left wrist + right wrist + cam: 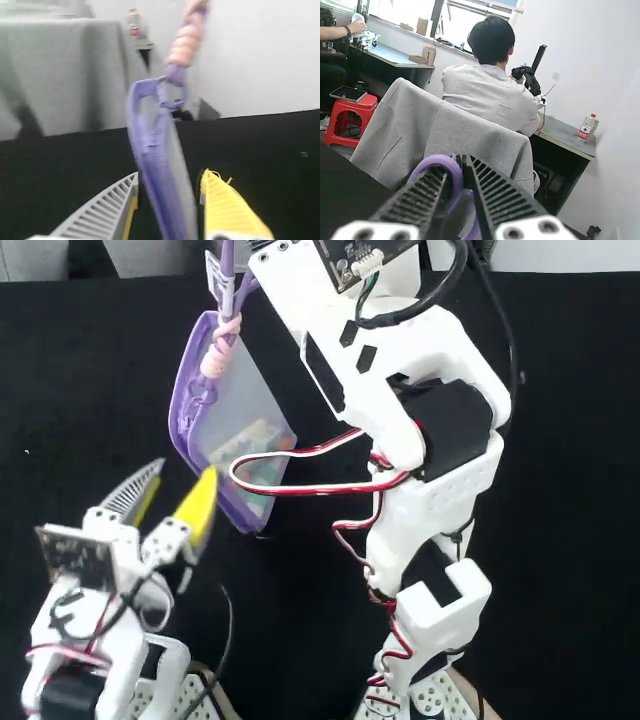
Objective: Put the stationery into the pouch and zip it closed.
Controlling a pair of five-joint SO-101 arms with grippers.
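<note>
Black tabletop (80, 360), clear purple-edged pouch (235, 430) hanging above it, stationery (262, 432) inside, right gripper (460, 165) pinching the pouch's purple loop (437, 162), left gripper (170, 174) spread, pouch's lower edge beyond its grey and yellow fingers, grey draped cloth (420, 135), red stool (350, 107), white wall (260, 55) behind.

Nothing is showing clearly enough to read: the red label on the bottle (587, 128) and the markings on the circuit board (347, 254) are appearing illegible.
</note>
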